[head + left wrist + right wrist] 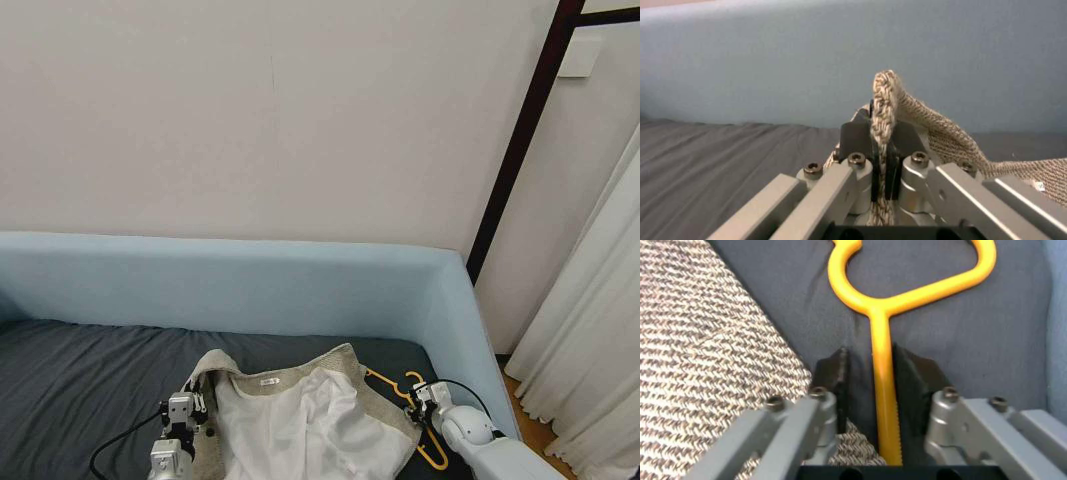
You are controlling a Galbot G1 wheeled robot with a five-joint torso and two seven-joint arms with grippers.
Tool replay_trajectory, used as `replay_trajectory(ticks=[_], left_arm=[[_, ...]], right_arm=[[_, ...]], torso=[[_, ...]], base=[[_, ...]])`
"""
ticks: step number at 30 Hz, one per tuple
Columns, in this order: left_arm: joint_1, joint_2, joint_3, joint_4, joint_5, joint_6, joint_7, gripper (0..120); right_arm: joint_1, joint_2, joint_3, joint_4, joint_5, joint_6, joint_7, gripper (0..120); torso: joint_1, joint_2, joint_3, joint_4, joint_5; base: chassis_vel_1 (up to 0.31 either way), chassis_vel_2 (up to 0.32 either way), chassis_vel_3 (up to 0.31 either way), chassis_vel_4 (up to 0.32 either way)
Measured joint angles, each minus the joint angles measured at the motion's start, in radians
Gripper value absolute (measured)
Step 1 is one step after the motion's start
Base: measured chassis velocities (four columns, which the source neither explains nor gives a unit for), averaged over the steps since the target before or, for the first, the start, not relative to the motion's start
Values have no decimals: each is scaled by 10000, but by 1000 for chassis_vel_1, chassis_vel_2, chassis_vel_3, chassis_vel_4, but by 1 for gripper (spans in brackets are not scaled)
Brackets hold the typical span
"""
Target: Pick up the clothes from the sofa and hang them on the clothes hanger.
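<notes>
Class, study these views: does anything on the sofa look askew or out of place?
The jacket lies crumpled, lining up, one edge pinched by the left gripper. The yellow hanger lies on the sofa, partly under the jacket, between the open jaws of the right gripper.

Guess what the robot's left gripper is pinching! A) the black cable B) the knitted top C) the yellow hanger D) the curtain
B: the left gripper's jaws are shut on the top's knitted edge; the hanger lies between the right gripper's open jaws.
</notes>
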Motion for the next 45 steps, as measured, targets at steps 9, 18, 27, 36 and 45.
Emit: replay_trajectory(ticks=[9,18,27,36,45], left_arm=[[57,-56,32,11,40,17,-4,0],[116,-160,40,11,87,22,-6,0],[292,-146,-34,-105,150,12,-4,0],[366,28,-110,-267,136,-4,-4,0],[362,-100,-327,-459,-14,-25,-77,0]], right_arm=[[61,165,316,-347,615,-348,136,5],[-79,87,234,74,111,313,844,5],[150,325,672,1022,99,1301,2041,5],[49,148,744,2532,35,1929,2649,5],[-541,93,431,3253,-3928,4396,2985,5]], torso=[[0,0,1,-1,0],[0,-1,4,-9,1],[1,-2,3,0,-1],[0,-2,1,-4,-1],[1,-2,1,0,0]], base=[[0,0,0,0],[0,0,0,0],[0,0,0,0],[0,0,0,0],[0,0,0,0]])
